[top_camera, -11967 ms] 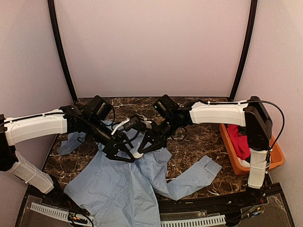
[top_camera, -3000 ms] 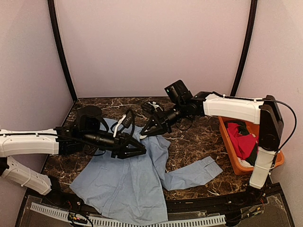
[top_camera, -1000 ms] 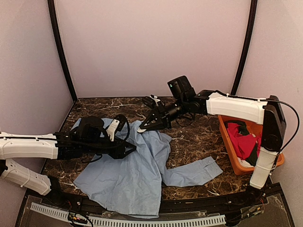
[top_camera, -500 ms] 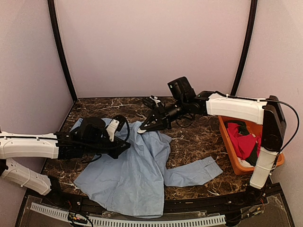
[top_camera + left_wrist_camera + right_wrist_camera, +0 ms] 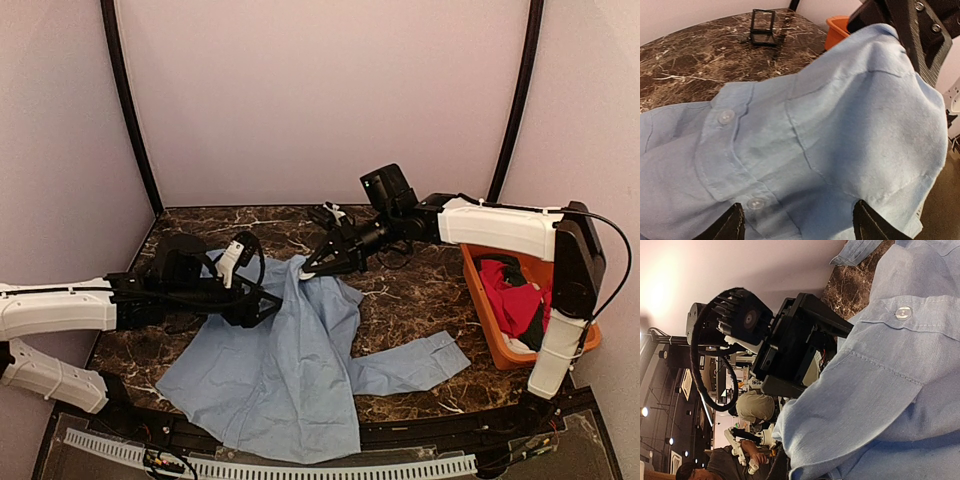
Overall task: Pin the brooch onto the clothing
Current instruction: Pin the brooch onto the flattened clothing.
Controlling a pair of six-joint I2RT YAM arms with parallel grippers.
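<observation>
Bench (image 5: 420,300): shirt (image 5: 290,380) spread.
Right hand (image 5: 306,268): clamped on shirt edge.
Left hand (image 5: 800,224): spread, empty.
Brooch: unseen; pinning judged undone.

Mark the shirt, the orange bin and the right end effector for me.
shirt (image 5: 290,380), top view, flat body panel.
orange bin (image 5: 483,305), top view, rim nearest the shirt.
right end effector (image 5: 304,270), top view, fingertips at the raised cloth.

The right hand (image 5: 305,268) pinches a raised edge of the blue shirt (image 5: 290,370), the left hand (image 5: 260,300) spread beside.
</observation>
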